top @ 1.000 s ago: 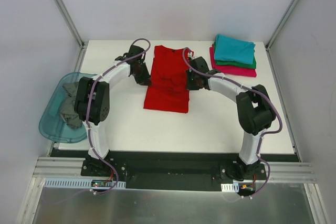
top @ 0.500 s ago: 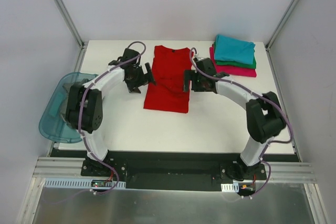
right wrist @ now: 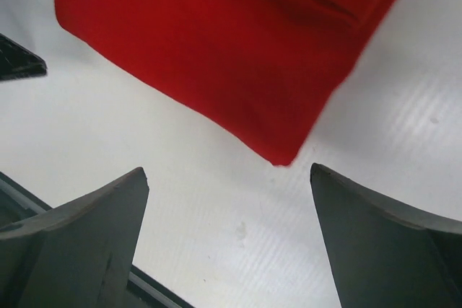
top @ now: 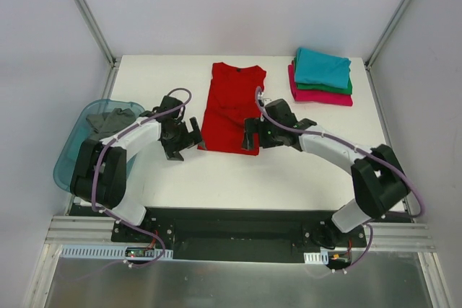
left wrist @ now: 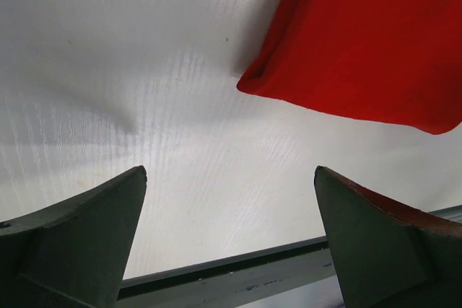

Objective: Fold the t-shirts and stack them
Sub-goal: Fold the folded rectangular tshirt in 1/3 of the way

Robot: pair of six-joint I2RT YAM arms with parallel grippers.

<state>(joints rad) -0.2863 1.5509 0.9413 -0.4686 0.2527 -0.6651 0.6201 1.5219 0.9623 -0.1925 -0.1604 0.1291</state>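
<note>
The red t-shirt (top: 232,110) lies flat on the white surface (top: 289,178), folded into a long strip with its collar at the far end. The left claw (top: 189,137) sits low just beside the shirt's near left corner, its jaws spread wide and holding nothing. The right claw (top: 249,135) is at the shirt's near right corner, also wide apart and empty. From each wrist you can see bare surface between the fingers and the shirt's hem just ahead. Off to the shirt's far right is a folded stack: the teal t-shirt (top: 321,66) over the green t-shirt (top: 339,89) over the magenta-pink t-shirt (top: 325,97). Well to the shirt's left, the dark grey t-shirt (top: 108,120) is crumpled in the blue tub (top: 68,171).
</note>
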